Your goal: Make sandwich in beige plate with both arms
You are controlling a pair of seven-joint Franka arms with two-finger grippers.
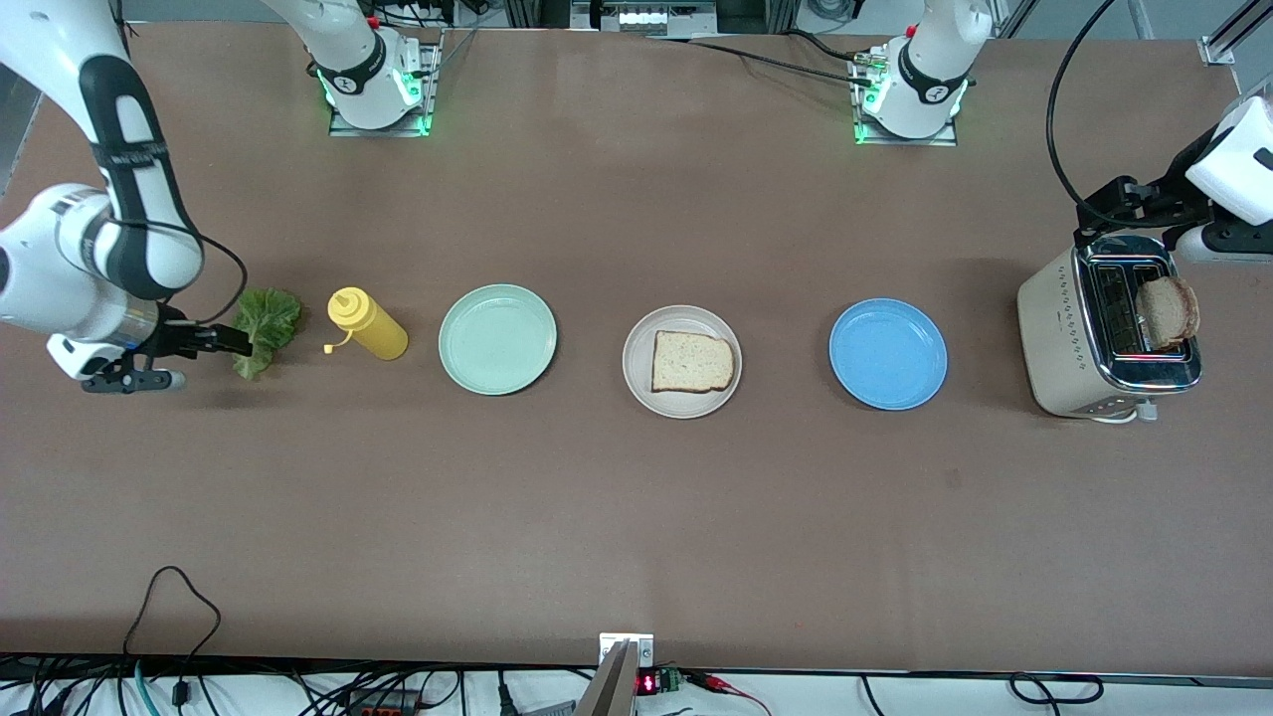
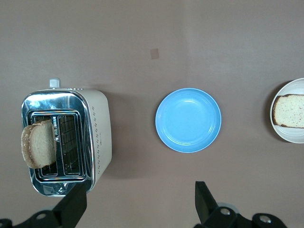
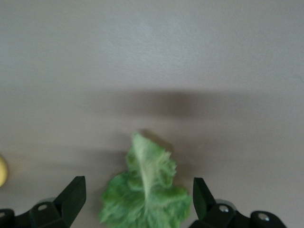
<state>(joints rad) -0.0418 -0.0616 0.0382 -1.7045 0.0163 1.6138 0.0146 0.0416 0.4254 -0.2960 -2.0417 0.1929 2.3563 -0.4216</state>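
Note:
A bread slice (image 1: 693, 361) lies flat in the beige plate (image 1: 641, 383) at the table's middle. A second slice (image 1: 1169, 311) stands up out of the toaster (image 1: 1064, 338) at the left arm's end. The green lettuce leaf (image 1: 264, 328) lies on the table at the right arm's end. My right gripper (image 1: 199, 358) is open over the leaf, which shows between its fingers in the right wrist view (image 3: 145, 199). My left gripper (image 1: 1114, 204) is open and empty above the toaster's edge. The left wrist view shows the toaster (image 2: 97, 137) and its slice (image 2: 38, 144).
A yellow squeeze bottle (image 1: 366, 323) lies beside the lettuce. A mint-green plate (image 1: 497, 338) sits between the bottle and the beige plate. A blue plate (image 1: 887, 354) sits between the beige plate and the toaster. Cables run along the table's near edge.

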